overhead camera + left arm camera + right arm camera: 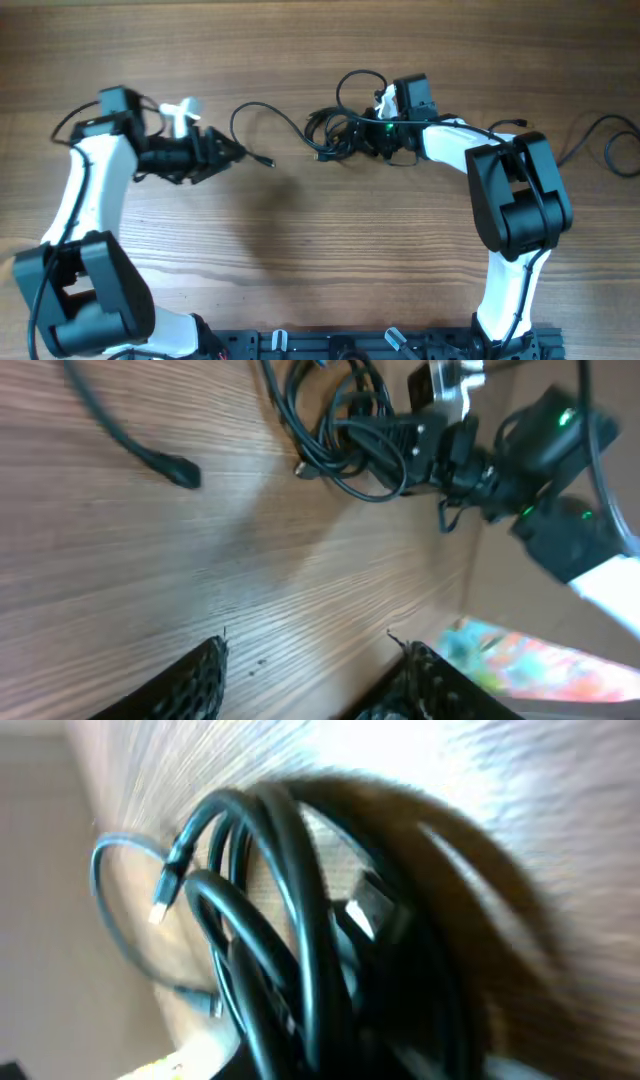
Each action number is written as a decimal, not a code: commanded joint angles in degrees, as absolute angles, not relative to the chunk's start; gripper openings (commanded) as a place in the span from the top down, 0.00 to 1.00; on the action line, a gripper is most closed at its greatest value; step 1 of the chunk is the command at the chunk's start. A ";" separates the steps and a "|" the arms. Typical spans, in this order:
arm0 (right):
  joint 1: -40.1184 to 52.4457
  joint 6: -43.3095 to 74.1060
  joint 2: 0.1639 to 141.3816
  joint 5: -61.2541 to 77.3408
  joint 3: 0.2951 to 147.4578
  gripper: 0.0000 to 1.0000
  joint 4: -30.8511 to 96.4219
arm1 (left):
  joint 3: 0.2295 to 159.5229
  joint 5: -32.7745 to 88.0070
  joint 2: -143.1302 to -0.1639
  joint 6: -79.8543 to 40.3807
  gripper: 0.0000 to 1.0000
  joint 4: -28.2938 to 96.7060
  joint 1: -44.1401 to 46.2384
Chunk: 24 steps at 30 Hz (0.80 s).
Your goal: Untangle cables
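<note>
- The cable bundle (338, 135) sits at about 12 o'clock on the table (320, 260), a tight dark knot with several loops stacked over each other. The right wrist view is basically all overlapping coils.
- 1 loose cable (266, 160) trails out toward 9 o'clock from the bundle, with its plug end lying free on the wood. Its other end seems to run back into the knot.
- The right gripper (372, 135) is buried in the bundle's 3 o'clock side. I can't tell if the jaws are clamped on anything.
- The left gripper (312, 680) sits at 9 o'clock of that plug, jaws spread with nothing between them.
- My read is that it's early days: maybe 1 strand is partly out and the rest needs pulling apart.
</note>
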<state>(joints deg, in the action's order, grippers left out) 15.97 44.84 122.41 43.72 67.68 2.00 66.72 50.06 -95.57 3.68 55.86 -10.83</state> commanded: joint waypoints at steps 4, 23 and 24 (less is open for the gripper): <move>23.81 40.36 124.62 54.92 66.63 0.35 -1.98 | 67.29 31.35 -94.50 -6.92 0.39 48.53 0.97; 22.17 41.93 122.67 48.84 66.74 0.31 1.06 | 64.69 11.88 -96.90 -0.60 0.51 40.36 16.53; 21.87 41.01 122.67 48.47 66.74 0.31 1.21 | 64.66 11.64 -96.99 3.70 0.51 40.64 16.95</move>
<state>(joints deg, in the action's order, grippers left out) 22.31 43.22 122.89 53.47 67.31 0.51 65.43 12.67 -96.03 -0.91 40.49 16.16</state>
